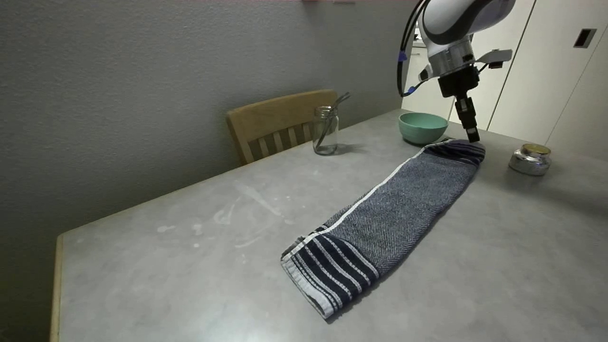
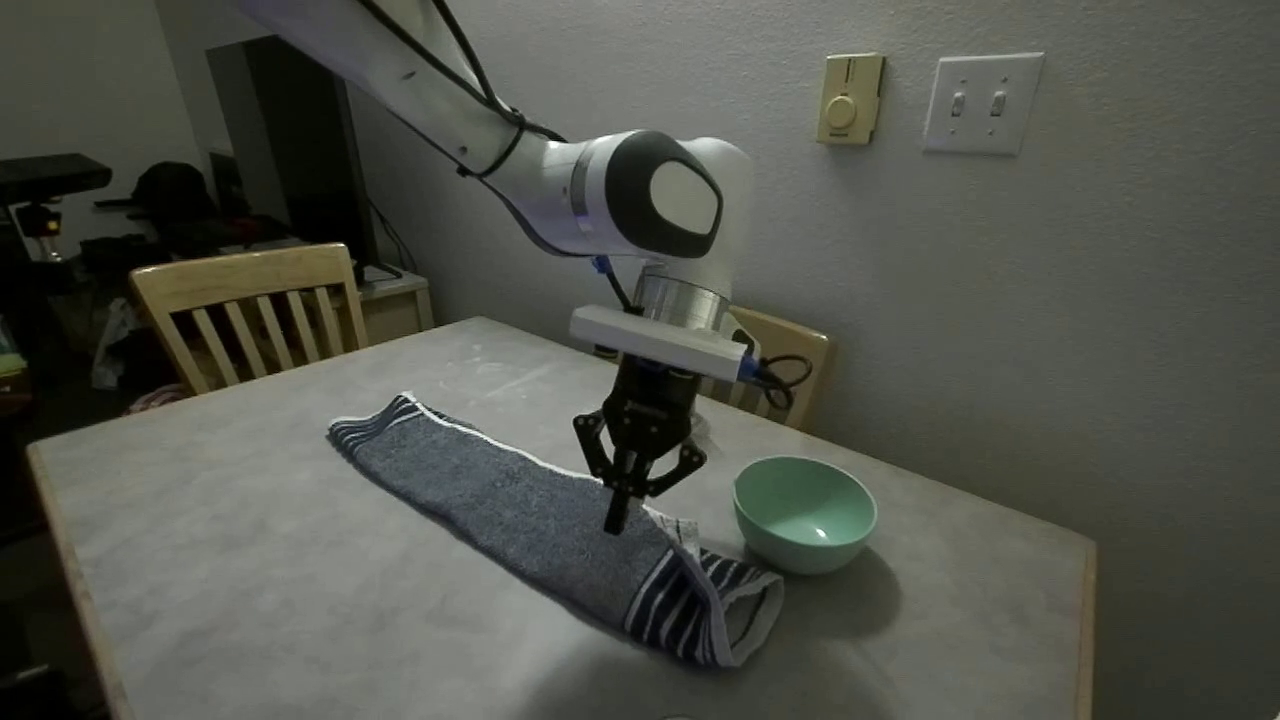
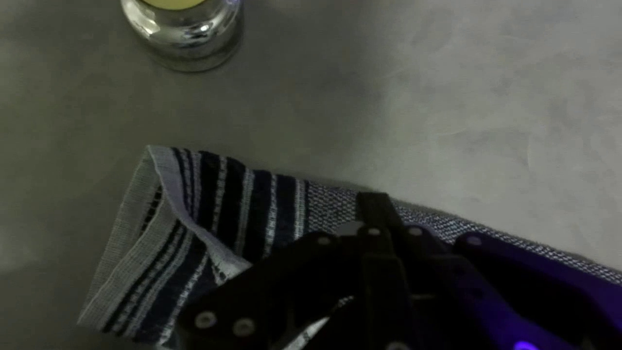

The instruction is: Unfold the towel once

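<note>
The towel [image 1: 403, 204] is dark grey with white-striped bands at its ends and lies as a long folded strip on the table. It also shows in an exterior view [image 2: 500, 500], where its nearer striped end is partly lifted and curled open. In the wrist view, this striped end [image 3: 252, 204] shows a loose, turned-over edge. My gripper [image 2: 618, 515] points down above the towel, inward of the nearer striped band. Its fingers are together with no cloth between them. In the wrist view, the gripper [image 3: 375, 201] covers part of the towel.
A green bowl [image 2: 805, 515] stands close beside the towel's curled end; it also shows in an exterior view [image 1: 422, 128]. A silver jar with a yellow lid [image 3: 189, 34] stands on the towel's opposite side. A glass jar [image 1: 326, 135] stands near the wall-side table edge, by a chair [image 1: 280, 111].
</note>
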Controlling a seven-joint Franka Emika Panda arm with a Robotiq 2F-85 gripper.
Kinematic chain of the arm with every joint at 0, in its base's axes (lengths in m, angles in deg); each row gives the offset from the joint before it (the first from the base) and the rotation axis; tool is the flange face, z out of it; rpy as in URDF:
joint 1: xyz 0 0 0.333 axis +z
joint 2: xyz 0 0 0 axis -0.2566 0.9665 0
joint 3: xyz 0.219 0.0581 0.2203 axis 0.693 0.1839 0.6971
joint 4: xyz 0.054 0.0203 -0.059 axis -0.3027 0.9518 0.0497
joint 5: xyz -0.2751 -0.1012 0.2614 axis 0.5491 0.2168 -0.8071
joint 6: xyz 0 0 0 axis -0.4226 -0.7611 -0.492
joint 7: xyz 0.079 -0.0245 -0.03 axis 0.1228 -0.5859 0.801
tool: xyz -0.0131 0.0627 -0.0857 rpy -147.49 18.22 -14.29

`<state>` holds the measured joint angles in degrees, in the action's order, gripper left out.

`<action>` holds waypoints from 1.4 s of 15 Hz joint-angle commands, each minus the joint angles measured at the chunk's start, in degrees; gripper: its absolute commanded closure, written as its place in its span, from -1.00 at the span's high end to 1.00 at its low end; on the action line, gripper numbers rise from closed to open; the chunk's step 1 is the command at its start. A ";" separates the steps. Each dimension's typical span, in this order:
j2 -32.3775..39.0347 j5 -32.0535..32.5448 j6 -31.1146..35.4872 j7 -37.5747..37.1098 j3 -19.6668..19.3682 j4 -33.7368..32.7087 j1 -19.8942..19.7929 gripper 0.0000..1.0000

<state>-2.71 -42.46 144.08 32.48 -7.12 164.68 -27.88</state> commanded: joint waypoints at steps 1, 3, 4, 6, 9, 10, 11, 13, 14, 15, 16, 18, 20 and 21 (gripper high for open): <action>2.16 0.06 -0.27 0.58 1.10 -0.52 -0.08 -1.00; 3.95 1.70 -0.26 0.67 1.12 -2.11 0.91 -1.00; 4.73 2.83 0.08 0.97 1.01 -3.27 1.55 -1.00; 5.74 5.14 0.74 1.14 0.76 -4.58 2.59 -1.00; 7.08 10.68 3.46 0.74 -0.13 -6.35 4.52 -1.00; 7.40 11.91 4.47 0.58 -0.26 -6.69 4.77 -1.00; 8.04 12.85 5.36 0.58 -0.40 -7.07 4.87 -1.00; 8.88 13.80 6.50 0.71 -0.56 -7.38 4.73 -1.00; 9.46 14.23 7.12 0.50 -0.82 -7.42 4.57 -1.00; 9.70 14.88 7.76 0.18 -1.31 -7.14 4.55 -1.00; 9.91 15.72 8.65 -0.38 -2.07 -6.79 4.59 -1.00; 10.15 19.38 11.13 -2.44 -4.49 -5.48 5.18 -1.00; 10.54 24.36 13.04 -4.83 -7.25 -4.57 6.05 -1.00; 10.70 26.99 13.80 -6.30 -8.56 -4.04 6.53 -1.00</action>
<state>7.72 -21.02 154.85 29.48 -12.11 158.93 -22.92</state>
